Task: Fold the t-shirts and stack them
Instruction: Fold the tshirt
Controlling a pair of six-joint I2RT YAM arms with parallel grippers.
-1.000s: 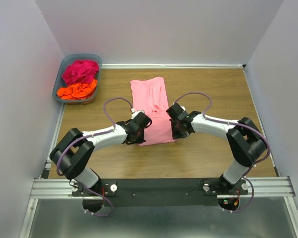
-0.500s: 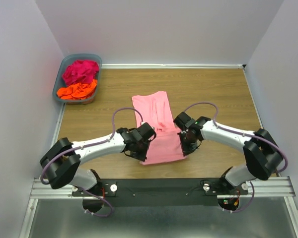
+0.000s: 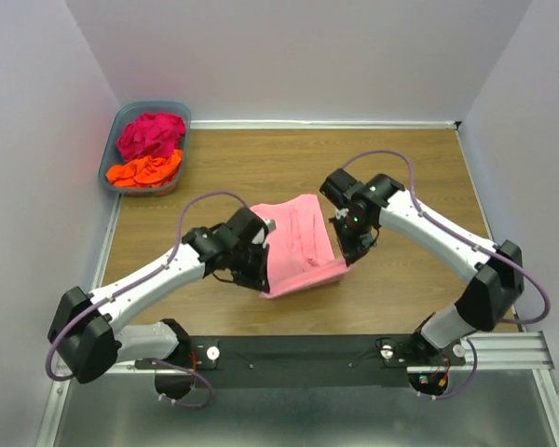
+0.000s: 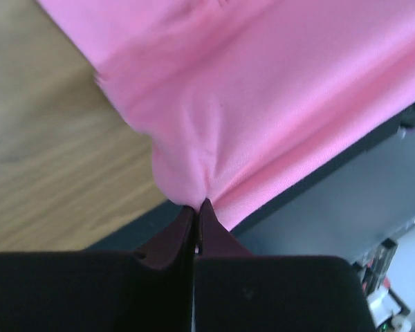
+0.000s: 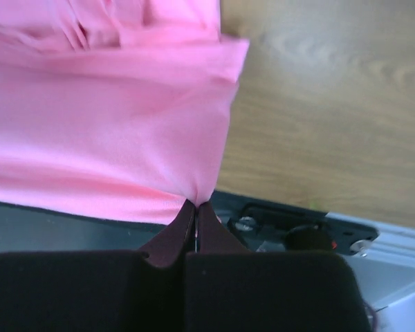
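The light pink t-shirt (image 3: 296, 244) lies in the middle of the table with its near edge lifted off the wood. My left gripper (image 3: 262, 277) is shut on the near left corner, and the cloth (image 4: 277, 90) bunches into the closed left fingertips (image 4: 197, 205). My right gripper (image 3: 346, 260) is shut on the near right corner, where the pink cloth (image 5: 104, 131) hangs from the closed right fingertips (image 5: 196, 204). The magenta t-shirt (image 3: 151, 133) and the orange t-shirt (image 3: 146, 170) sit crumpled in the basket.
The grey-blue plastic basket (image 3: 118, 124) stands at the far left corner against the wall. White walls close the table in on three sides. The black mounting rail (image 3: 298, 358) runs along the near edge.
Both grippers closed on the near corners of the pink t-shirt and lifted that edge off the table. The shirt now looks shorter, and its far end has slid toward the near side.
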